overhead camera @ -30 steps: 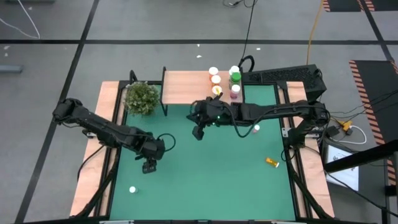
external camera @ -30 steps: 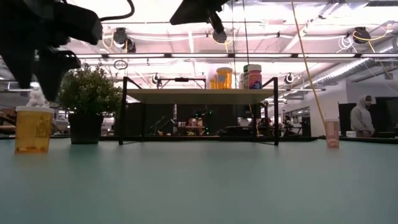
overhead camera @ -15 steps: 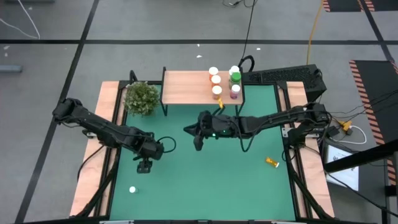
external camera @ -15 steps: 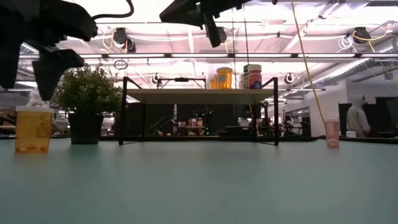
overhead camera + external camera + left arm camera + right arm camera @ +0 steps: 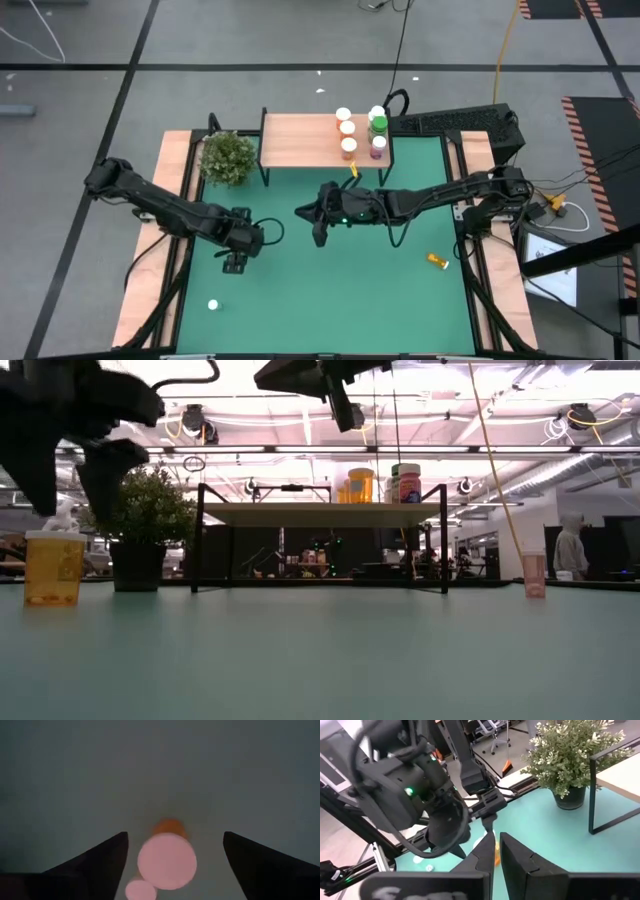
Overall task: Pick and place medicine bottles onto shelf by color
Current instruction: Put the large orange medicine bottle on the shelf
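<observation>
**Over the green mat: left hand above an orange bottle, right hand empty at centre**

Left hand (image 5: 236, 262): hangs over the left part of the table (image 5: 145, 300), pointing down. Left wrist view shows its two dark fingers (image 5: 95, 862) spread apart on either side of an upright orange bottle with a white cap (image 5: 166, 860), with clear gaps on both sides, nothing gripped. Low view shows the same bottle (image 5: 53, 567) standing on the mat under the dark hand.

Right hand (image 5: 318, 214): reaches toward the middle of the mat, just in front of the shelf (image 5: 300, 140). Its fingers (image 5: 520, 862) lie close together, only a narrow slit between them, holding nothing.

Shelf: light-wood board on black legs at the far edge; six bottles (image 5: 347, 128) cluster at its right end, among them a larger one with a green cap (image 5: 378, 124).

Loose items on the mat: a white cap near the front left (image 5: 212, 305); an orange bottle lying on its side at right (image 5: 437, 260); a pink bottle (image 5: 534, 574) standing at right in the low view.

Plant (image 5: 227, 158): potted, beside the shelf's left end.
</observation>
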